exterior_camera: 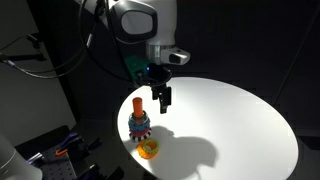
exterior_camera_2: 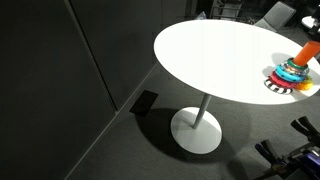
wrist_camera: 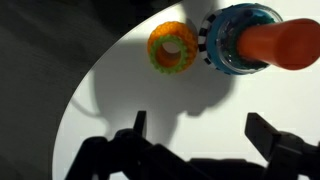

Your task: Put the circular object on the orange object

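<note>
The yellow toy ring lies flat on the white round table near its edge; in the wrist view it shows orange-yellow with a centre hole. The orange peg stands upright in a stack of multicoloured rings just beside the ring; it also shows in an exterior view and in the wrist view. My gripper hangs open and empty above the table, a little to the side of the peg. In the wrist view its two dark fingers are spread wide with only table between them.
The table stands on a white pedestal base on a dark floor. Dark walls surround the scene. Cables and equipment sit below the table edge. The ring and stack are close to the table rim.
</note>
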You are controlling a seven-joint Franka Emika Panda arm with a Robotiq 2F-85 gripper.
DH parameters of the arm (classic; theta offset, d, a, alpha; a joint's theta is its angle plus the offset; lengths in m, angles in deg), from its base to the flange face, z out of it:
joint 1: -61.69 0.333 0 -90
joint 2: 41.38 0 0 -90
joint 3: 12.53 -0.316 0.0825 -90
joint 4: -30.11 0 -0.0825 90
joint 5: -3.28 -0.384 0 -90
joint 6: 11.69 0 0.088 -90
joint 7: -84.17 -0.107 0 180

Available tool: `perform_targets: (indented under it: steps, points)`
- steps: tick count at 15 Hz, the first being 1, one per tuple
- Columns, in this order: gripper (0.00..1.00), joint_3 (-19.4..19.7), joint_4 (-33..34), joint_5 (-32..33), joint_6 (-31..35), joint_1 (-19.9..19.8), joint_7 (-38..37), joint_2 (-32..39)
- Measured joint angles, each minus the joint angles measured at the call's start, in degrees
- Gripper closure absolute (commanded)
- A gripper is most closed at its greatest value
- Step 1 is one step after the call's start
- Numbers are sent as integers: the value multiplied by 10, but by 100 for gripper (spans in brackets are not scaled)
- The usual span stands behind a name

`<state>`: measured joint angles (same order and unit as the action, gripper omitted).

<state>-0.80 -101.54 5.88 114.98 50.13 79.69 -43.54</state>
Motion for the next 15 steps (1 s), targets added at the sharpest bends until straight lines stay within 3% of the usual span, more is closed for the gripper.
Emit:
perform_targets:
  steps: [8, 15]
  points:
    - [0, 12, -62, 0, 96, -6, 1, 34]
    - [0, 28, -89, 0, 140, -17, 26, 68]
